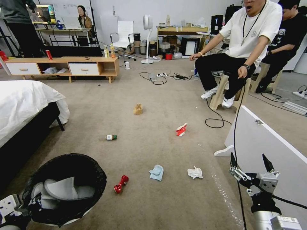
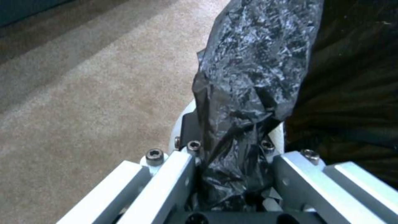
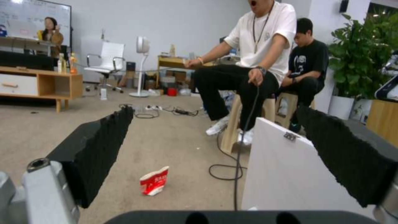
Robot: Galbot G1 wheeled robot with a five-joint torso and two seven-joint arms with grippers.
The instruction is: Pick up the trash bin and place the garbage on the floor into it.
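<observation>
Black-lined trash bin (image 1: 68, 179) at near left, litter across the floor (image 1: 153, 140).
Scattered: red can (image 1: 121, 184), two tissues (blue (image 1: 156, 172), white (image 1: 195, 172)), carton (image 1: 181, 129), bottle (image 1: 111, 137), paper bag (image 1: 138, 109).

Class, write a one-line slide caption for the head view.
Left gripper holds the trash bin by its rim; right gripper open above carpet strewn with six litter pieces.

Black-lined white trash bin (image 1: 64, 188), red can (image 1: 121, 184), beige floor (image 1: 153, 105).
</observation>
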